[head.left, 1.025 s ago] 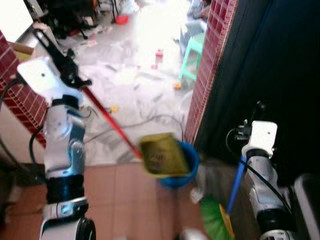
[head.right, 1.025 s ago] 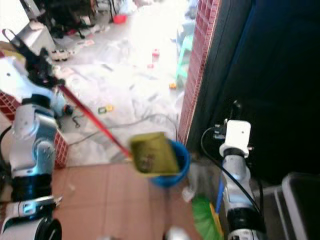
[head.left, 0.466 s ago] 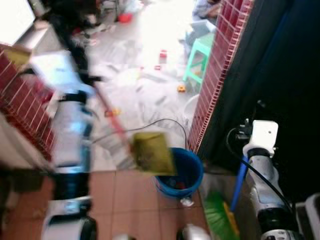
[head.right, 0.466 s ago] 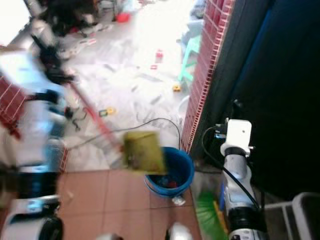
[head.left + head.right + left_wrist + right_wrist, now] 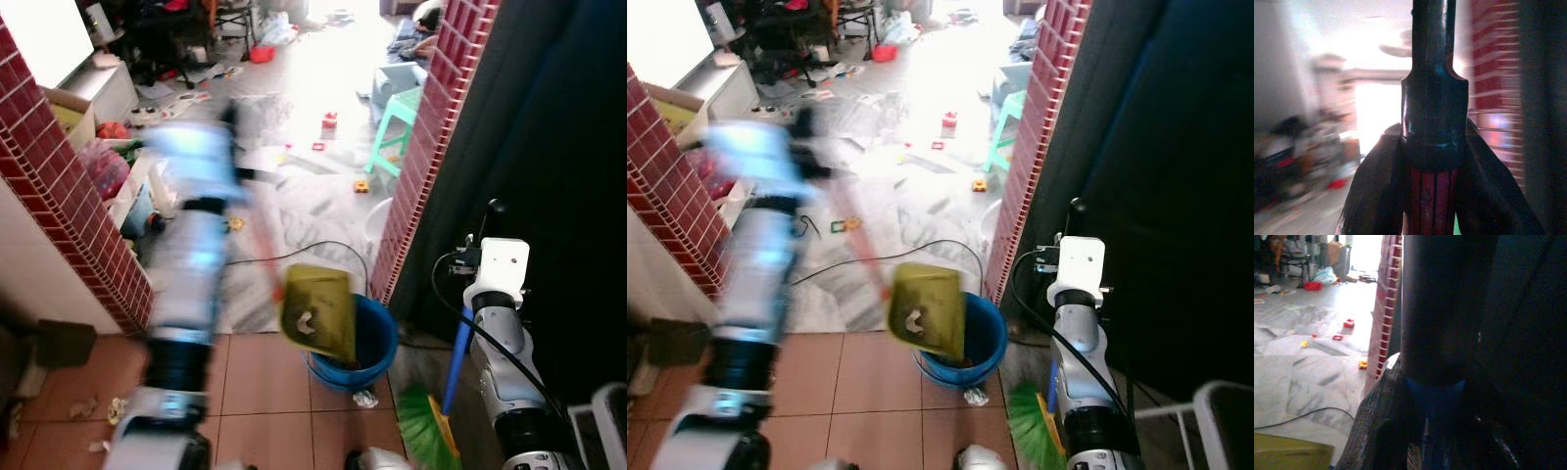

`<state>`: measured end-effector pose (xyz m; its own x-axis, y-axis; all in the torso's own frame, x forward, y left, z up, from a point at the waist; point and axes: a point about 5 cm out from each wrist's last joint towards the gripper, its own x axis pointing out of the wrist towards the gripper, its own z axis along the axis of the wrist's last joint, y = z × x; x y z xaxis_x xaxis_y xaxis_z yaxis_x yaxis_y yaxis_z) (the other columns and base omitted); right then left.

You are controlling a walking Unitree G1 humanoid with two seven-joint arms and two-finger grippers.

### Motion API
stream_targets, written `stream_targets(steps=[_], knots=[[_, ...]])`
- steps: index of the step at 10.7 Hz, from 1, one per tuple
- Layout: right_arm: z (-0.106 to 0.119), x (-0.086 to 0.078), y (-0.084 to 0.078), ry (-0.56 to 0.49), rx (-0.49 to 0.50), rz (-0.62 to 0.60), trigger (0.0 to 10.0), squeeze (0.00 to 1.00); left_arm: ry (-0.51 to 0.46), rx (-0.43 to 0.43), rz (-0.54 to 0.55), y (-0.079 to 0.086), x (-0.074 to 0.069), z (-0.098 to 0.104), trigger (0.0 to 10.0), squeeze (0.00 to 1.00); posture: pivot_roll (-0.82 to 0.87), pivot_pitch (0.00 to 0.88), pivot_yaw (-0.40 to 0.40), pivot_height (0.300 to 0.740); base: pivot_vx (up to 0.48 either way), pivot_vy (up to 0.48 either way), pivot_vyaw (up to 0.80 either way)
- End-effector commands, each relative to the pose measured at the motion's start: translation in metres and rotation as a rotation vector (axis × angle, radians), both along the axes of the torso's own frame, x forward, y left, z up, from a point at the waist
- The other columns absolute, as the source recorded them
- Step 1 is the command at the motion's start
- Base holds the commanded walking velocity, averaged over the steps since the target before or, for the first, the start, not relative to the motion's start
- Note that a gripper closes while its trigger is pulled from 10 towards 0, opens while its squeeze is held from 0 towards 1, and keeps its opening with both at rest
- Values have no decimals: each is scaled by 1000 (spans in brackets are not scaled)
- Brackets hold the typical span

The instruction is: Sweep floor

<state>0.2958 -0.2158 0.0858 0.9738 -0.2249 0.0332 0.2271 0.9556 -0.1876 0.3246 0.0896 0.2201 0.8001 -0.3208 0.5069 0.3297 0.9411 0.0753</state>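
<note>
On your left, the left arm is motion-blurred, and its left tool [image 5: 1434, 196] is pinched around the red-and-black handle [image 5: 1433, 122] of the dustpan, fingers [image 5: 1376, 191] pressed against it on both sides. The handle's long axis runs from that raised tool down and toward the right, ending at the yellow-green dustpan [image 5: 318, 311], which hangs tilted over the near-left rim of the blue bucket [image 5: 377, 343]. That is the relation your next move turns on: the pan's mouth sits just above and partly in front of the bucket opening, so a tip along the handle's line looks like it would drop the contents inside; a pale scrap shows on the pan's face. The left arm is plainly the nearer one for this. A small crumpled scrap [image 5: 364, 399] lies on the floor just beside the bucket's base. Further right, the right tool [image 5: 1425, 431] is pressed around the blue broom handle [image 5: 458, 362], which stands nearly upright beside the brick pillar [image 5: 421, 137], with the green bristles [image 5: 426, 436] resting low near the bucket. The floor [image 5: 265, 382] under you is terracotta tile, giving way to pale, glossy tile in the room beyond, where a black cable [image 5: 313, 250] loops across, small toys lie scattered, and a green stool [image 5: 400, 117] stands by the pillar. To your far right is a dark wall.
</note>
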Motion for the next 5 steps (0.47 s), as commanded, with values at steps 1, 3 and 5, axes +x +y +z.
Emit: stream_targets(steps=[1,3,5], knots=[[10,5,0,-43,-6,-2,10000,0,-20,55,-58,-12,-1,-1,10000,0,-99,0,17,740,0,0,0],[9,4,0,-42,-4,-5,10000,0,-73,234,-293,-52,-19,-15,10000,0,-100,0,19,740,0,0,0],[8,4,0,-41,-3,-3,10000,0,-135,361,-462,-72,-33,-19,10000,0,-99,0,19,740,0,0,0]])
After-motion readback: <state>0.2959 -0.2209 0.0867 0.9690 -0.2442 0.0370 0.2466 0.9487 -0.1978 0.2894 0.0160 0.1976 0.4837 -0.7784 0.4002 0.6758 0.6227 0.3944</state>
